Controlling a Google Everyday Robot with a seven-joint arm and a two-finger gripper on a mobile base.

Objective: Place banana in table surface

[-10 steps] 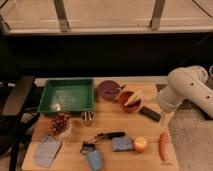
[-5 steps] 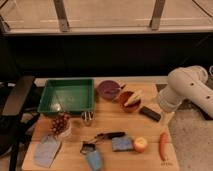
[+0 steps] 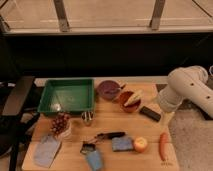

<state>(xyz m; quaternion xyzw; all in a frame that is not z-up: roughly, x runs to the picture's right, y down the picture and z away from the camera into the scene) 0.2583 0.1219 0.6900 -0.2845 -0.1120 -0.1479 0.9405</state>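
— Camera view, nearest first?
— Apple (image 3: pixel 141 144) and carrot (image 3: pixel 163 145) on the table surface (image 3: pixel 115 124).
— Farther?
— Gripper (image 3: pixel 168 118) hangs at the right edge; it is empty; whether open or closed, I cannot tell. Beyond, the banana (image 3: pixel 133 97) lies in a red bowl (image 3: pixel 123 103).

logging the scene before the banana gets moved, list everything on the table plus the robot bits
table surface: 1, light wood, centre
tray: 1, green, back left
purple bowl: 1, purple, right of tray
orange-red bowl: 1, orange-red, beside purple bowl
banana: 1, pale yellow, in orange-red bowl
black block: 1, black, right of orange-red bowl
grapes: 1 bunch, dark red, in front of tray
metal cup: 1, silver, right of grapes
black-handled tool: 1, black, front centre
sponge: 1, blue, front
apple: 1, yellow-red, right of sponge
carrot: 1, orange-red, front right
cloth: 1, grey-blue, front left
arm: 1, white, right of table
claw: 1, white, at arm's lower end by black block
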